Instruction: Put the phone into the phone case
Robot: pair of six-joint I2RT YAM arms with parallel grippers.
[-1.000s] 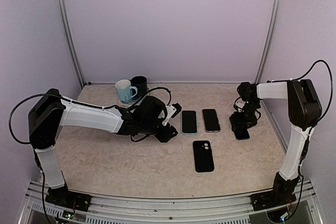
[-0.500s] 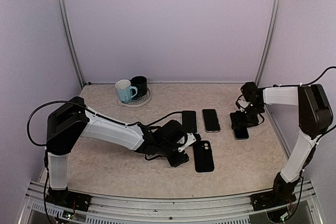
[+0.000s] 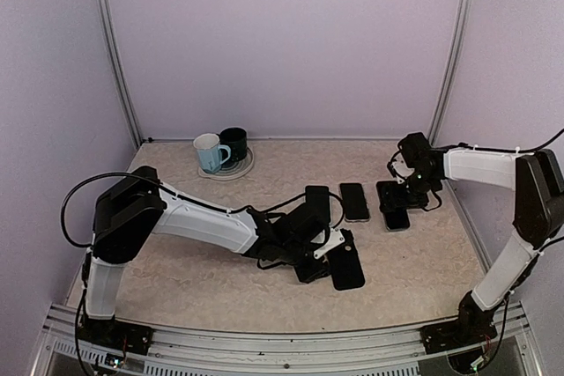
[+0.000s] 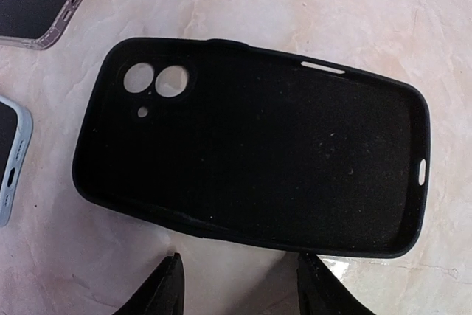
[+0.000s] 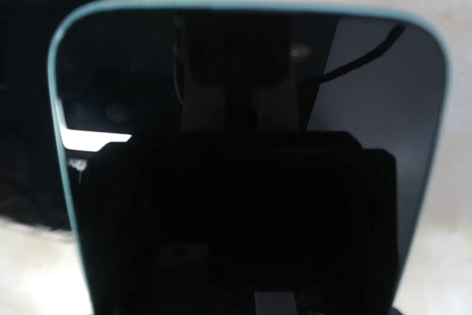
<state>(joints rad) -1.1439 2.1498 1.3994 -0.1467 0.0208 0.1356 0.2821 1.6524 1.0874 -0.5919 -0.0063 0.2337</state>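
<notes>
Our left pincer stands open, its fingertips just beside the near long edge of the soft black phone case. The case lies hollow side up on the marbled desk, with bare room past its far edge. Our right pincer holds the teal-edged phone near the desk's right edge. It grips the phone just above the desk.

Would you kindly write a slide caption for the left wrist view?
Empty black phone case lies open side up on the table, left gripper fingers apart beside its edge.
</notes>
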